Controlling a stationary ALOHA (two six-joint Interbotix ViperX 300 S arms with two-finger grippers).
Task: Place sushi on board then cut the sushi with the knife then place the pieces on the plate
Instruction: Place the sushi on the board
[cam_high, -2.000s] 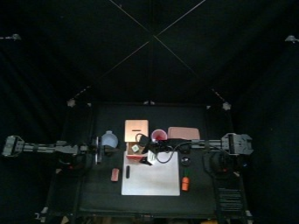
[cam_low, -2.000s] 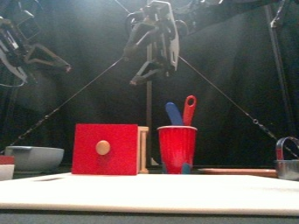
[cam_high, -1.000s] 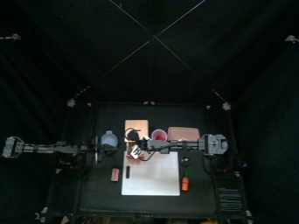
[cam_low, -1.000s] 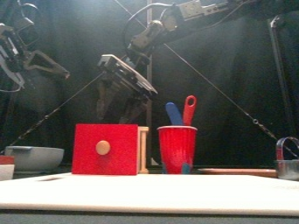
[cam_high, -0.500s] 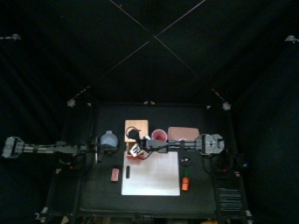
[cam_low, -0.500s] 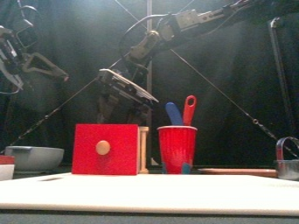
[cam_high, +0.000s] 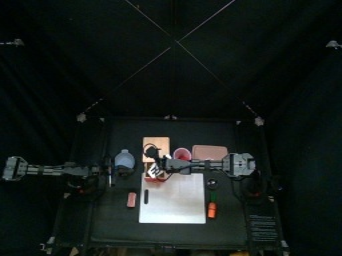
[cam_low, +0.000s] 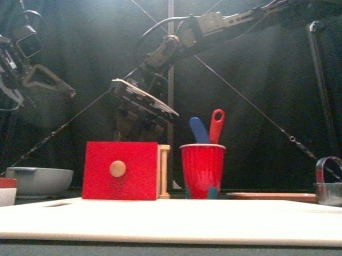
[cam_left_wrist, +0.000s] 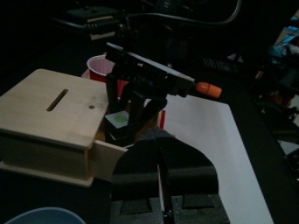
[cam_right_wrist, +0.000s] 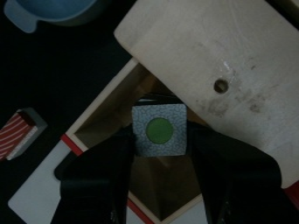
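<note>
Green-centred sushi (cam_right_wrist: 159, 131) sits in the open drawer of the pale wooden box (cam_right_wrist: 222, 52). Its cut end face is turned up toward the right wrist camera, so its long axis runs up and down along the jaws, and its length is hidden. The right gripper (cam_low: 139, 125), on an arm stretched past the table's middle, dips in behind the red drawer front (cam_low: 118, 170), with its jaws closed in on two opposite sides of the sushi. The white cutting board (cam_high: 174, 205) lies just in front of the box. The pink tray (cam_high: 210, 152) lies behind the board's right corner. The red cup (cam_low: 202, 165) stands beside the box, with the blue knife (cam_low: 198, 130) and red knife (cam_low: 217, 122) upright in it. The left gripper (cam_low: 38, 90) hangs high at the left with its jaws shut, gripping nothing.
</note>
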